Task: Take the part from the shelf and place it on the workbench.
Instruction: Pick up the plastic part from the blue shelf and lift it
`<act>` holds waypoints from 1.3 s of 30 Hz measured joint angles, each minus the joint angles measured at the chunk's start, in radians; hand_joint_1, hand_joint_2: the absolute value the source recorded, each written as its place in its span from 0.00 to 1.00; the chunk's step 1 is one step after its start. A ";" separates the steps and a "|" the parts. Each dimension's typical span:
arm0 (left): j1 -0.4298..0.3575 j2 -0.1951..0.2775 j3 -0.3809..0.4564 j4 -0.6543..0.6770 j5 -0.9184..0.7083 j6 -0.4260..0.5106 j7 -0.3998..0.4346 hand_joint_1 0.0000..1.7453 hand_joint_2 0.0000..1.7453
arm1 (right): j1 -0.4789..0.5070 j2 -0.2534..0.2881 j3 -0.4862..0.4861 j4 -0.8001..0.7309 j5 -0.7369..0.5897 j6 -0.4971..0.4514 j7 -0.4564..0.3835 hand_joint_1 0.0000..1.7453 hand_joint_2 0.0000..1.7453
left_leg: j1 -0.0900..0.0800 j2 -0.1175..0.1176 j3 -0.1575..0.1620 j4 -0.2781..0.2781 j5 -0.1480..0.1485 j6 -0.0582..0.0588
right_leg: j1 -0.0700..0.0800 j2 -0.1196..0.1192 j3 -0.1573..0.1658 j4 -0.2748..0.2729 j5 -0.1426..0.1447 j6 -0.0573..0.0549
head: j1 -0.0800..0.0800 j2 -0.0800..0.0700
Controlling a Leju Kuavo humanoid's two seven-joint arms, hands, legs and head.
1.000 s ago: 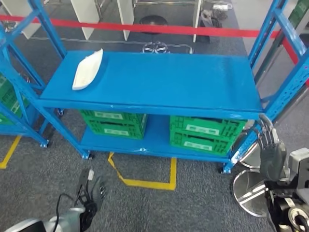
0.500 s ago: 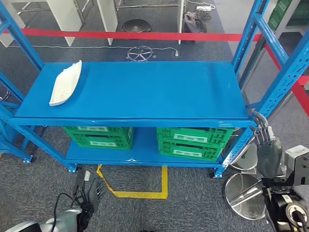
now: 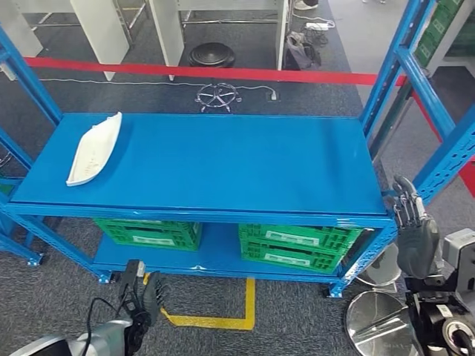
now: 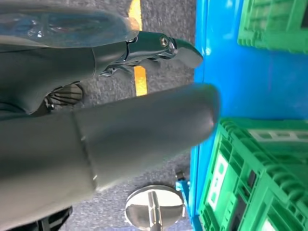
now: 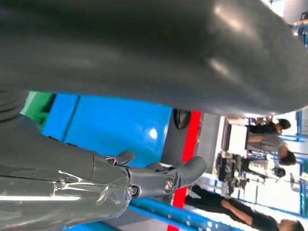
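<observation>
The white part (image 3: 94, 148) lies at the far left end of the blue shelf (image 3: 235, 159), reaching from its back edge most of the way to the front, with broad bare shelf stretching to its right. Green crates (image 3: 297, 247) sit on the tier below. The left hand (image 3: 147, 297) hangs low over the carpet, fingers apart, holding nothing. The right hand (image 3: 413, 226) hovers by the shelf's right front corner, seemingly empty, fingers loosely extended.

You are in a big workshop or warehouse hall: a blue metal rack (image 3: 207, 159) holds green crates (image 3: 294, 247), with grey carpet, yellow floor tape (image 3: 224, 321) and a red barrier band (image 3: 190, 72).
</observation>
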 joint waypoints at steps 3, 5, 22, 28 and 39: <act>-0.003 0.000 0.000 0.000 0.000 0.000 0.000 0.00 0.00 | -0.002 0.000 -0.001 -0.002 0.000 0.001 -0.001 0.00 0.00 | 0.003 0.002 -0.042 0.092 -0.021 -0.016 | -0.005 0.004 0.028 -0.007 0.002 -0.014 | -0.006 0.000; -0.004 0.000 0.000 0.000 0.000 0.000 -0.001 0.00 0.00 | -0.002 0.000 -0.001 -0.003 0.000 0.001 -0.001 0.00 0.00 | 0.008 0.003 -0.131 0.222 -0.067 -0.026 | -0.004 0.006 0.035 -0.008 -0.005 -0.018 | -0.011 0.000; -0.002 0.004 0.000 0.000 0.003 0.010 -0.003 0.00 0.00 | -0.009 0.000 0.001 0.005 -0.010 0.049 -0.007 0.00 0.00 | 0.015 -0.003 -0.097 -0.015 0.082 0.022 | -0.010 0.009 -0.067 0.280 -0.172 0.042 | -0.006 0.000; -0.002 0.000 0.000 0.000 0.003 0.010 -0.003 0.00 0.00 | -0.011 0.000 0.004 0.015 -0.002 0.057 -0.009 0.00 0.00 | 0.018 -0.032 -0.064 -0.011 0.052 0.003 | -0.020 0.028 -0.007 0.009 0.000 0.042 | 0.000 0.000; 0.000 0.001 0.000 0.000 0.002 0.010 -0.003 0.00 0.00 | -0.018 0.000 0.006 0.017 0.002 0.061 -0.003 0.00 0.00 | 0.024 0.002 -0.256 0.280 -0.038 -0.032 | -0.017 -0.015 0.026 -0.019 -0.003 -0.001 | -0.016 0.000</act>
